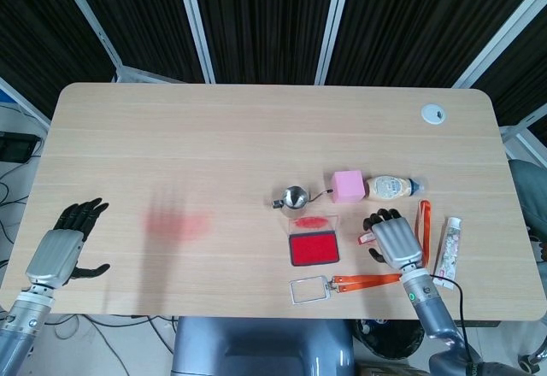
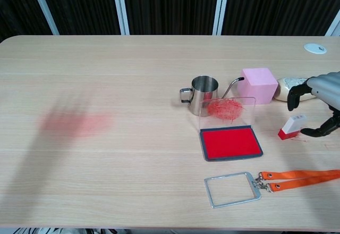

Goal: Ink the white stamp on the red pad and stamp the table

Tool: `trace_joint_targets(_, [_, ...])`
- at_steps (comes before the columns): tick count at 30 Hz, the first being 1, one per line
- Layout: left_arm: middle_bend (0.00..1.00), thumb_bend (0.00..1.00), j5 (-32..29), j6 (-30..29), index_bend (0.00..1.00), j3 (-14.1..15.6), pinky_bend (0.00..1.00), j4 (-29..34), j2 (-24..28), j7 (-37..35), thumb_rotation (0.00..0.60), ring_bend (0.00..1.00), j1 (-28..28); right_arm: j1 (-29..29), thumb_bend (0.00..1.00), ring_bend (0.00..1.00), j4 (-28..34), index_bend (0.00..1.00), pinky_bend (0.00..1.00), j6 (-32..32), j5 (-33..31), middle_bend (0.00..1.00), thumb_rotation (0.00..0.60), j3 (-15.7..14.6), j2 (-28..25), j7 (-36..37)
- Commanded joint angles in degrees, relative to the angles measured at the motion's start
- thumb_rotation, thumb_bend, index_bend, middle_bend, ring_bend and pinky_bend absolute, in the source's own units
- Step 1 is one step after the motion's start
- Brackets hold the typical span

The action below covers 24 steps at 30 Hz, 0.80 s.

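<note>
On your worktop [image 1: 256, 128] you have a small steel pitcher [image 2: 202, 94] with its handle to the left, and just to its right a pink cube [image 2: 257, 85]. A squeeze bottle of pale sauce [image 1: 393, 186] lies on its side right beside the cube. You'll see an orange lanyard [image 2: 297, 177] running along the near edge, clipped to a clear badge holder [image 2: 232, 189]. A white tube [image 1: 447, 250] lies near the right edge. A white grommet [image 1: 433, 114] sits at the far right corner, and a faint red smear [image 1: 175, 224] stains the wood to the left.
</note>
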<state>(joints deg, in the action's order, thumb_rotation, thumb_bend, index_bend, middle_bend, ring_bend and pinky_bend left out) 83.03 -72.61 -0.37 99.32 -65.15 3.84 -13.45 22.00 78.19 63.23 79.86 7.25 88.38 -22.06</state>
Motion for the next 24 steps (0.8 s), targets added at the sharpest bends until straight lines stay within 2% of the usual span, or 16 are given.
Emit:
trace_joint_targets(1, [0.0, 0.01, -0.19, 0.1, 0.0, -0.03, 0.0, 0.04, 0.0, 0.02, 0.6, 0.0, -0.03, 0.35, 0.31, 0.28, -1.11, 0.47, 0.3, -0.48, -0.84, 0.4, 0.6, 0.15, 0.76, 0.22])
trace_joint_targets(24, [0.0, 0.01, -1.62, 0.98, 0.0, -0.32, 0.0, 0.28, 0.01, 0.36, 0.6, 0.0, -0.41, 2.3, 0.38, 0.29, -8.84, 0.53, 0.31, -2.03, -3.21, 0.43, 0.6, -0.39, 5.6, 1.44])
